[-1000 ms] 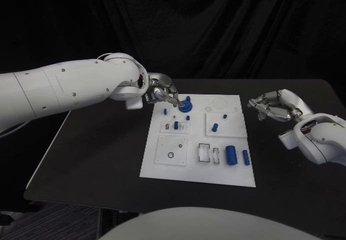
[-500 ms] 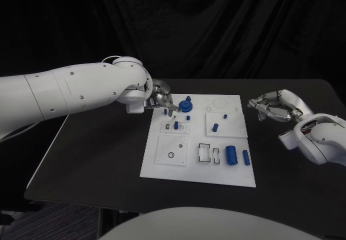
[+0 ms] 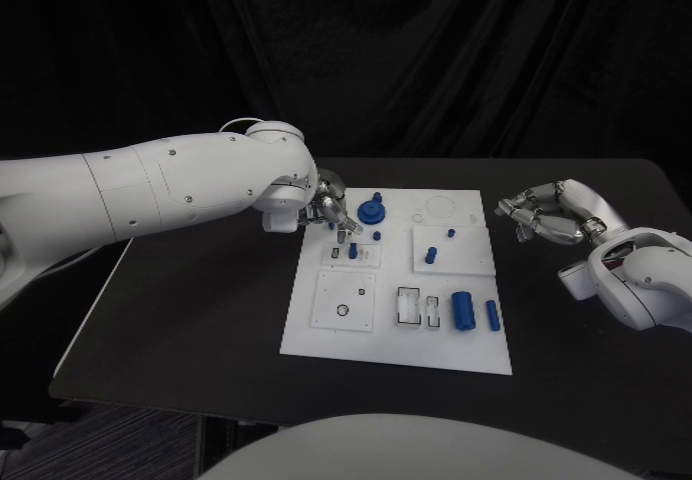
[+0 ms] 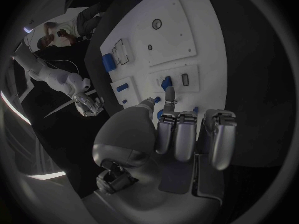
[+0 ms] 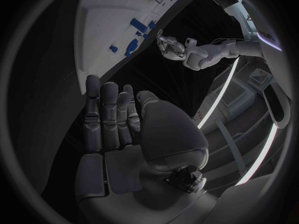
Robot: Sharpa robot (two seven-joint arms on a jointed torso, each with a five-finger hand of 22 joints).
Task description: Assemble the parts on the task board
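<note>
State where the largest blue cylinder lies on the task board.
In the head view, the large blue cylinder lies on the task board in its near right part, between a white block and a slimmer blue piece.

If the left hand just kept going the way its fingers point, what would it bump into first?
Probably the small blue peg standing on the task board just beyond the left hand; the fingertips point at it, though depth is hard to judge.

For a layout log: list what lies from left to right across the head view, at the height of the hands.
Left hand → blue round part → task board → right hand.
</note>
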